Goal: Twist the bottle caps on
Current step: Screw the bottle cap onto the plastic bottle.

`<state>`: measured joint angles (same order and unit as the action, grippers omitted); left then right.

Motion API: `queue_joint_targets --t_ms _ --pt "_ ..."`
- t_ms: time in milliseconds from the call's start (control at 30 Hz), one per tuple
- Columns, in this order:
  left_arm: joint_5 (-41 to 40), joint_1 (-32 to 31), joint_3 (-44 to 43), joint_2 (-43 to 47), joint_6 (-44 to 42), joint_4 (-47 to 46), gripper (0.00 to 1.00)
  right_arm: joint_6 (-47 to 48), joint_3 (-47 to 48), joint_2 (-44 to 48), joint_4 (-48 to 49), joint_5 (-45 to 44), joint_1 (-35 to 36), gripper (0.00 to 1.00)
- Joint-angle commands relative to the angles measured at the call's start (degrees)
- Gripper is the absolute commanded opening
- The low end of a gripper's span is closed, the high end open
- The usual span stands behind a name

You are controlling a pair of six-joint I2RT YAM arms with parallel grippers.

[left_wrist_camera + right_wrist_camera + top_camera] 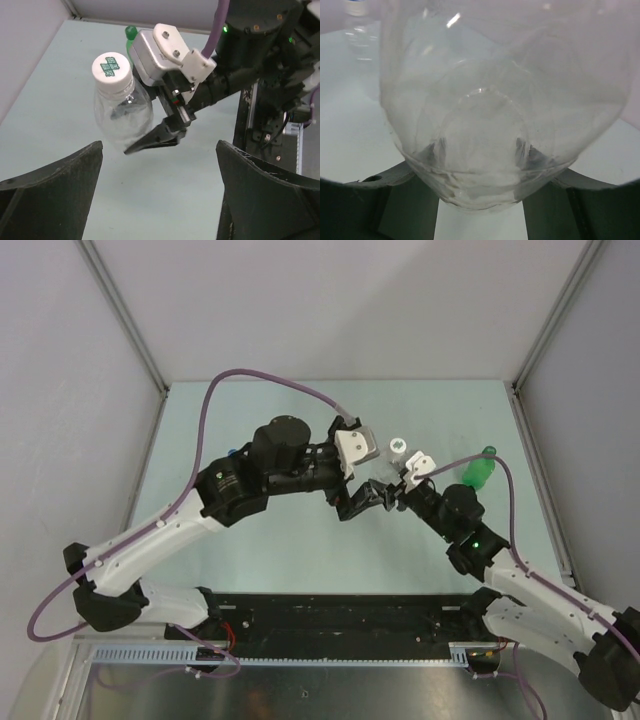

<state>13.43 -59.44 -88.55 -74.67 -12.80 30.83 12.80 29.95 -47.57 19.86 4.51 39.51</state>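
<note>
One clear bottle [125,117]: near table [300,550] centre, long axis close to upright, neck up, leaning slightly toward 11 o'clock in left wrist view.
White cap [112,68]: seated on neck.
Right gripper [480,170]: pinching bottle's lower body, reaching in from 4 o'clock.
Left gripper [160,145]: spread wide, off bottle, at 9 o'clock.
Green bottle [476,474]: at 3 o'clock, apart.

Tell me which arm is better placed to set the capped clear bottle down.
Right. The right gripper is shut on the body of the clear bottle, and the white cap sits on its neck. The left gripper stands wide open, apart from the bottle, holding nothing.
</note>
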Motion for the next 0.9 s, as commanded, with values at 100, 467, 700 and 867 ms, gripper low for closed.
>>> queue_joint_targets --t_ms 100,467,700,867 --pt "-22.58 0.11 -6.08 -0.04 23.49 -3.67 1.0 0.32 2.48 -7.7 6.8 -24.43 -0.16 0.0" --pt "-39.37 0.04 -16.19 -13.18 36.96 -4.44 0.93 9.43 2.72 -19.37 20.96 -36.23 7.23 0.0" --pt "-44.0 -0.69 -14.55 -14.35 39.37 -4.43 0.77 9.46 2.89 -18.71 20.84 -35.8 7.4 0.0" --pt "-45.96 -2.41 -15.1 -16.38 38.36 -4.36 0.73 9.65 3.5 -19.45 19.25 -36.77 7.56 0.0"
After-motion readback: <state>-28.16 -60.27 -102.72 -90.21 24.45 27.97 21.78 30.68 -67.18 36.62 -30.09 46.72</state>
